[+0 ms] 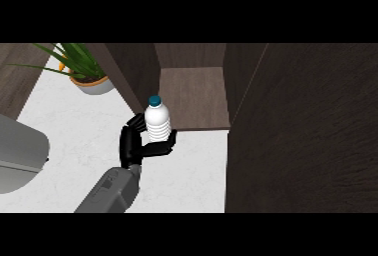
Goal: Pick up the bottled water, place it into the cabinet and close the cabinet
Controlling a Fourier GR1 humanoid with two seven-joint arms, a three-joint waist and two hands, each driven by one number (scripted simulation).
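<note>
While the black left hand point(144, 142) curls its fingers and thumb round the lower half of the clear ribbed plastic water bottle with the teal cap point(157, 119), the bottle stands upright right at the front lip of the dark wooden cabinet shelf point(193, 95), its cap up against the shelf's near left corner. And look at what crowds it: the cabinet's dark left wall point(136, 75) rises just beside the bottle, and on the other side the big open dark wood cabinet door point(303, 130) fills the whole right of the view, edge-on to the shelf opening. Between those two, the shelf itself lies bare and brown, open room straight ahead of the bottle. Off to the upper left, well apart, a green leafy plant in a pale round pot point(92, 80) sits on the white marbled counter point(81, 135). A grey rounded object point(18, 155) pokes in at the left edge. The grey forearm point(111, 192) comes up from below over open counter. The right hand does not show.
</note>
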